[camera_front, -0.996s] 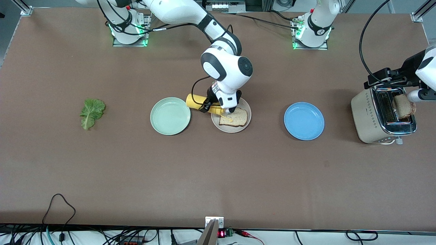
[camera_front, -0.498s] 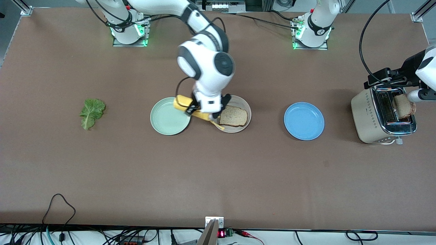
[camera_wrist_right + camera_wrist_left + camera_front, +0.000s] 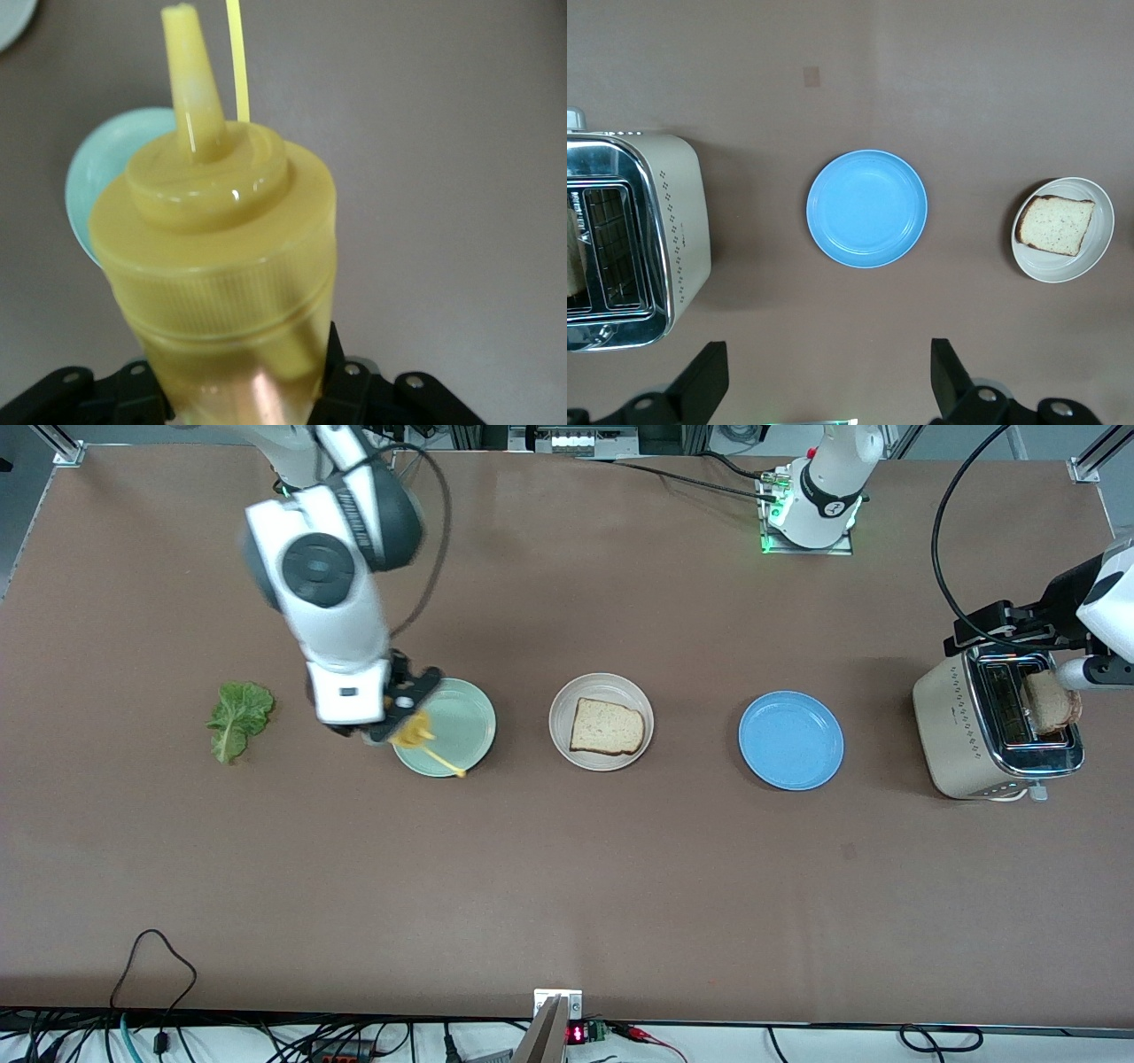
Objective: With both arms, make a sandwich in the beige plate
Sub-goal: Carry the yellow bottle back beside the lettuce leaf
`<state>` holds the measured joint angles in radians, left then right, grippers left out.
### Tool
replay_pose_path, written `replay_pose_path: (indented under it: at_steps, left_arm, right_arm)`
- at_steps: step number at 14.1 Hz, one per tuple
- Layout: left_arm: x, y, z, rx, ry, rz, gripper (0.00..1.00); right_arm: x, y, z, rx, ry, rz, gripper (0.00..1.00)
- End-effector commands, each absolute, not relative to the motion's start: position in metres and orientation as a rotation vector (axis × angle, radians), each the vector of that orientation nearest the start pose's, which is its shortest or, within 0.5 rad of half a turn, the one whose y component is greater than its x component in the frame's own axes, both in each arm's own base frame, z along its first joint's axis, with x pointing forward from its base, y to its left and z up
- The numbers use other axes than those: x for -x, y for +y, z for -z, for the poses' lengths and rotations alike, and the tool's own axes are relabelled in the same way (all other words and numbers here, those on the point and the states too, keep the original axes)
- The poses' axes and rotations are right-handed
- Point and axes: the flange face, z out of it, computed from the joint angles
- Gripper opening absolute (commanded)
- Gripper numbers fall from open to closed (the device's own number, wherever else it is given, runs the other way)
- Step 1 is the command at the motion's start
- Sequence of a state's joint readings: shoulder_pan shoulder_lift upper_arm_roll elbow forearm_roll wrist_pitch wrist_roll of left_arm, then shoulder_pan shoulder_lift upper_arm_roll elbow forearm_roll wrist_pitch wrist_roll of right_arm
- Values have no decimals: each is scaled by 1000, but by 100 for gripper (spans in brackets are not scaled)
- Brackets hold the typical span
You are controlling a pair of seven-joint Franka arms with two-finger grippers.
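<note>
Brown counter (image 3: 567, 868) with three plates in a row. The beige plate (image 3: 601, 721) lay in the middle and carried one bread slice (image 3: 606, 727); nothing stood over it. The mint green plate (image 3: 444, 727) lay toward the right arm's end, the blue plate (image 3: 791, 740) toward the left arm's end, each well apart from the beige plate. A lettuce leaf (image 3: 237, 718) lay on the bare counter, closer still to the right arm's end than the green plate.

The right claw (image 3: 403, 713) hung over the green plate's edge, pinching a yellow squeeze bottle (image 3: 221, 283), nozzle pointing away from the wrist; the right wrist view showed the bottle filling the frame between the two fingers, the green plate partly hidden under it.

The toaster (image 3: 997, 724) stood at the left arm's end of the counter with a second bread slice (image 3: 1052, 701) upright in one slot. The left claw (image 3: 824, 381) waited, fingers (image 3: 704, 381) spread wide and holding nothing; its wrist view looked down on the toaster, blue plate and beige plate.
</note>
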<state>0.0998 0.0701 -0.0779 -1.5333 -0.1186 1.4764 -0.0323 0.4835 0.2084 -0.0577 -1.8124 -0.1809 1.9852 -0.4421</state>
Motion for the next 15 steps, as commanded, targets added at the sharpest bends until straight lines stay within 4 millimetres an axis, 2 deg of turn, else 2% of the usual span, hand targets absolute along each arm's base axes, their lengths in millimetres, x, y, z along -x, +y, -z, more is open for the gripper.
replay_pose_path:
  at_steps: [1,5,6,9,11,15]
  left_arm:
    - [-559,-5,-604,3252,-56,-206,100]
    - [-559,-6,-602,3245,-52,-211,100]
    - [-559,-6,-602,3219,-46,-209,100]
    - [-558,-21,-602,3144,15,-203,100]
    - [-558,-21,-602,3142,15,-205,100]
    - [-559,-21,-600,3140,15,-210,100]
  right_arm:
    - [-532,182,-419,2888,-1574,53,22]
    - [-530,141,-386,2795,-1627,231,22]
    - [-532,132,-384,2756,-1616,245,22]
    - [-539,90,-378,2605,-1568,313,22]
    - [-540,64,-373,2473,-1573,380,22]
    - [-538,28,-359,2216,-1619,535,22]
